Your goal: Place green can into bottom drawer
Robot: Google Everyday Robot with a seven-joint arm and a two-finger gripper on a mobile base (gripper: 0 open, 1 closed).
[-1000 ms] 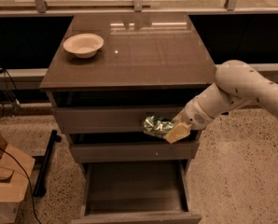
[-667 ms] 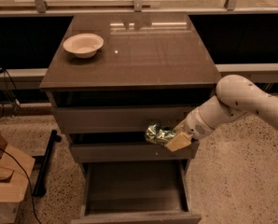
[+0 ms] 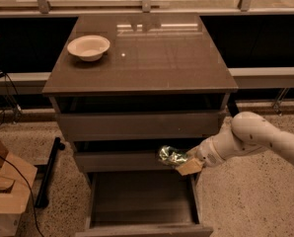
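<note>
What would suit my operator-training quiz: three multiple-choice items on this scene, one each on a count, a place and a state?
1. How many bowls stand on the cabinet top? A none; B one; C three.
2. Where is the green can? A on the cabinet top; B in the gripper, above the bottom drawer; C lying on the drawer's floor.
3. How does the bottom drawer stand? A pulled open; B pushed shut; C taken out.

Answers: 1 B, a single cream bowl sits near the top's left rear corner. 2 B, the gripper holds the can in the air over the drawer's rear part. 3 A, its bare floor shows.
</note>
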